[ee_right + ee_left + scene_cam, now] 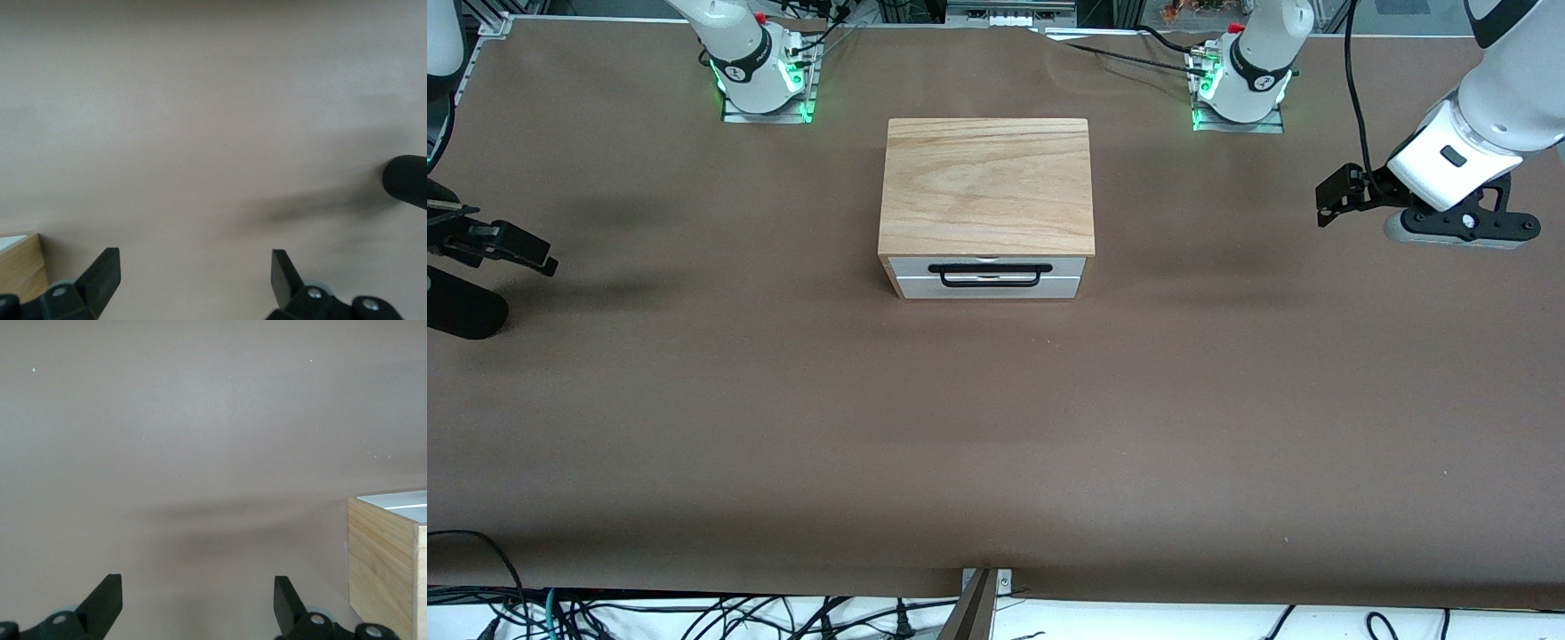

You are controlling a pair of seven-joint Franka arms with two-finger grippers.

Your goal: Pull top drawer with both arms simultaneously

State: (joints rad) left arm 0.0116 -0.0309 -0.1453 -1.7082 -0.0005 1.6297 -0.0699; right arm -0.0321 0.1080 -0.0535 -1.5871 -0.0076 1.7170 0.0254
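The top drawer (1064,265) is shut, its white face just under the cabinet's oak lid (987,185). Its long black wire handle (984,268) runs across the face. My left gripper (1327,203) is over the table at the left arm's end, well apart from the cabinet, open and empty. In the left wrist view it (198,607) is open over bare table, with a corner of the cabinet (383,560) in view. My right gripper (538,258) is over the table at the right arm's end, open and empty. In the right wrist view it (195,283) is open too.
The brown table (996,427) carries the cabinet, which stands in the middle toward the arm bases. A black cylinder (463,307) lies at the right arm's end and shows in the right wrist view (407,181). Cables hang along the table edge nearest the front camera.
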